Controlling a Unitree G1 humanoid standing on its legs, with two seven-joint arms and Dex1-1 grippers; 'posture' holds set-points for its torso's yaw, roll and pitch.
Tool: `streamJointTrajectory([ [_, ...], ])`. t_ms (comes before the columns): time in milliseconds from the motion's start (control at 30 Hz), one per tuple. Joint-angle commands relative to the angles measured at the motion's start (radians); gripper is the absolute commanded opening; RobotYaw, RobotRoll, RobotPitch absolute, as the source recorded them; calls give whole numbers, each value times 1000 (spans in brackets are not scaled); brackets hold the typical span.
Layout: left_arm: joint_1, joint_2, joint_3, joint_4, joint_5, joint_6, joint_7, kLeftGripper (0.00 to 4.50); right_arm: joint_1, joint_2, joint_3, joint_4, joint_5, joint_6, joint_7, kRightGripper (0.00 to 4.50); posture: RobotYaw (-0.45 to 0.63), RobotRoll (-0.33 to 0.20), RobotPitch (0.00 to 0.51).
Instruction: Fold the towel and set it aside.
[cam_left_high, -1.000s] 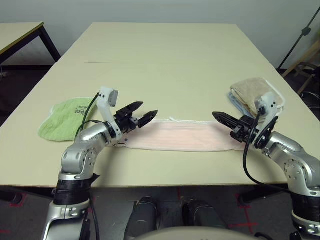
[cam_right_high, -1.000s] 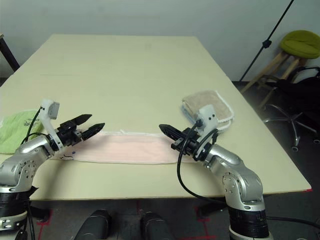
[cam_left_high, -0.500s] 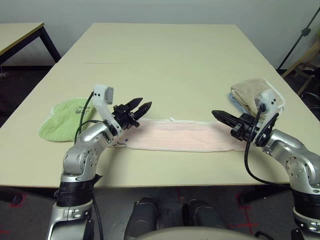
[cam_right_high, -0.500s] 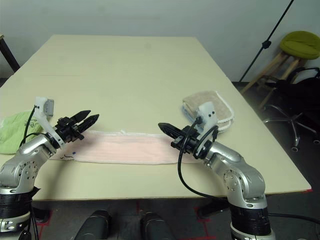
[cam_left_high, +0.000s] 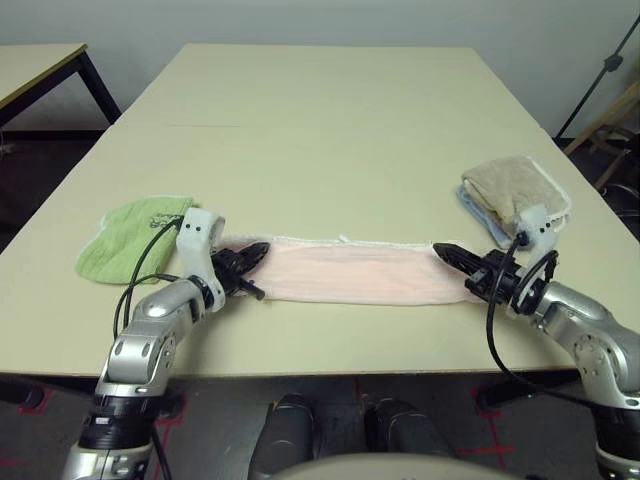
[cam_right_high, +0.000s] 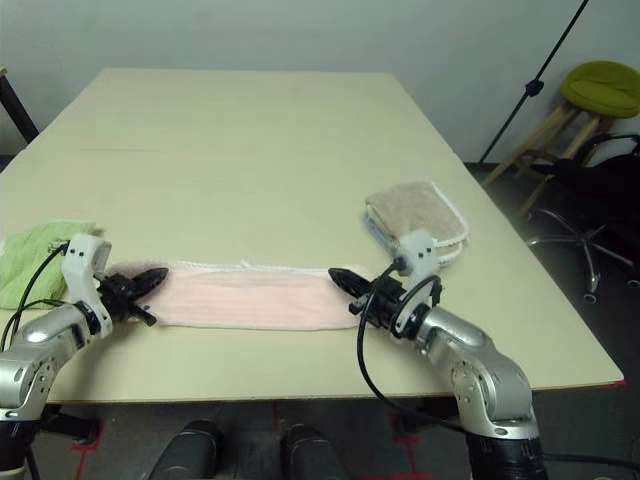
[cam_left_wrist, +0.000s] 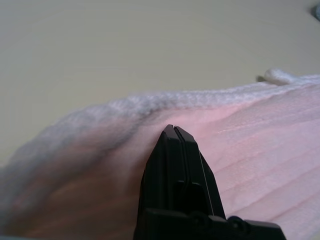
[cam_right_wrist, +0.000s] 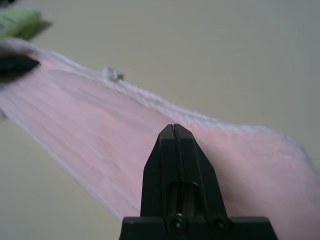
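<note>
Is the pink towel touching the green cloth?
Apart. In the left eye view, bare table and the left gripper lie between the towel and the green cloth.

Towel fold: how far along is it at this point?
Done: the pink towel lies as a long narrow strip. In hand: the left end effector and right end effector, both shut, sit at its two ends. Left: folding it shorter and setting it aside.

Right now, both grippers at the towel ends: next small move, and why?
Probably open both. The left gripper and right gripper sit shut at opposite ends of the long pink towel, lying flat, with no cloth visibly between the fingers; they can't pinch its ends until they open.
</note>
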Motion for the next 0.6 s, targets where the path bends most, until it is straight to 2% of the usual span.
streamJointTrajectory([
  [33,26,23,21,55,25,-29,-6,43,25,-10,10,85,-64,-45,-8,0,68,0,82],
  [233,27,71,58,160,42,-80,-29,43,32,-17,6,226,-147,-144,-5,0,72,0,79],
  [467,-10,117,93,228,33,-119,-56,43,33,-20,-47,270,-116,-192,21,0,69,0,79],
  [500,-12,117,97,229,30,-132,-62,43,35,-7,-70,257,-78,-179,27,0,68,0,79],
  [600,-19,120,107,225,28,-172,-76,43,47,44,-180,170,139,-44,32,0,71,0,82],
])
